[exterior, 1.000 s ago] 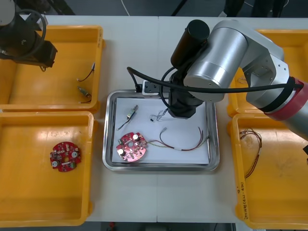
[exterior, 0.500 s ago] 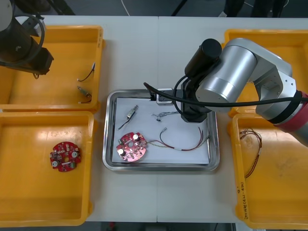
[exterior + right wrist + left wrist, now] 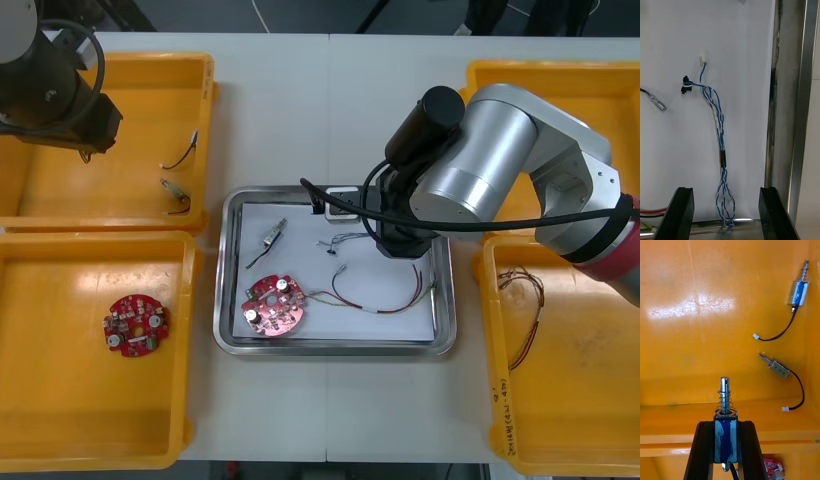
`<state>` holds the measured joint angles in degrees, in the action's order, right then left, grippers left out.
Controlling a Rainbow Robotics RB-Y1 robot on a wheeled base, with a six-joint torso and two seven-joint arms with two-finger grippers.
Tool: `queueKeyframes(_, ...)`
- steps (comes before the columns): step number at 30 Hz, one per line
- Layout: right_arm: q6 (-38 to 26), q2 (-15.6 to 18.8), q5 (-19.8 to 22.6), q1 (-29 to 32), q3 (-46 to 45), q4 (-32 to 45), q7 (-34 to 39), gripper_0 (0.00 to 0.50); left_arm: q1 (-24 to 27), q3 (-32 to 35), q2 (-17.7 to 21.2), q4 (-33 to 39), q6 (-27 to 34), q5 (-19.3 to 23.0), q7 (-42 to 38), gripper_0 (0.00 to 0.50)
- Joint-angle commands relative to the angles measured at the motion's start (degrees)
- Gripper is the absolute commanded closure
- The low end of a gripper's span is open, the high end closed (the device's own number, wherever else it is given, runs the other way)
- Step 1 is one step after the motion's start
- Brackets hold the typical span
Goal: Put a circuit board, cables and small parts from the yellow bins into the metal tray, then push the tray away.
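- Left wrist view: we are gripping one small metal part (image 3: 724,397) in the left gripper (image 3: 725,424), with the jaws narrowed to its width. Its long axis is running along the fingers, and the spring and pin are poking out past the tips.
- Beyond those tips, a far loose part (image 3: 798,292) and a nearer loose part (image 3: 778,368) are lying on the floor of the yellow bin (image 3: 696,315). Each is trailing a black lead, and both are well apart from the jaws.
- In the front view, the metal tray (image 3: 335,347) is sitting well away from the left jaws, toward the robot's right. We are judging the coming move to be a carry over the bin wall to it.
- The right gripper (image 3: 726,191) is hanging over the tray's white inside with its jaws wide and gripping nothing. The blue and white cable (image 3: 717,123) is lying flat, its looped end between the fingers and its length stretching straight away from them. This arm is nearer the tray, but the left one is carrying the load.
- We are counting in the tray one circuit board (image 3: 273,305), one tray part (image 3: 275,235), one red and yellow cable (image 3: 385,297) and that one twisted cable.
- Outside it, one spare board (image 3: 137,324) is waiting in a bin.
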<state>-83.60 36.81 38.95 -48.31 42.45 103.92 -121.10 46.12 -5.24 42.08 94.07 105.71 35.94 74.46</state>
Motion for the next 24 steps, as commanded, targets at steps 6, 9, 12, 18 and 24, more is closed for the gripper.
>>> queueKeyframes(6,-8.51,3.54,-0.37,2.25,-4.39,9.55,-0.19,0.000,-1.83,1.72,-0.94,6.03,0.72,-0.26,-7.92,0.498)
queueKeyframes(9,-13.17,3.54,0.07,4.19,-8.52,12.27,0.07,0.000,-1.83,1.72,-0.85,6.56,0.81,0.18,-8.45,0.500)
queueKeyframes(12,-18.53,3.54,1.04,6.56,-14.23,15.52,0.43,0.000,-1.83,1.72,-0.85,7.18,0.81,0.62,-9.15,0.500)
queueKeyframes(18,-26.40,3.62,2.10,10.60,-23.29,20.71,0.95,0.000,-1.74,1.72,-1.21,8.06,0.99,1.24,-10.56,0.500)
queueKeyframes(24,-26.40,4.42,3.77,14.30,-32.07,23.70,2.18,0.000,-1.65,1.20,-1.73,10.34,2.04,1.41,-12.49,0.499)
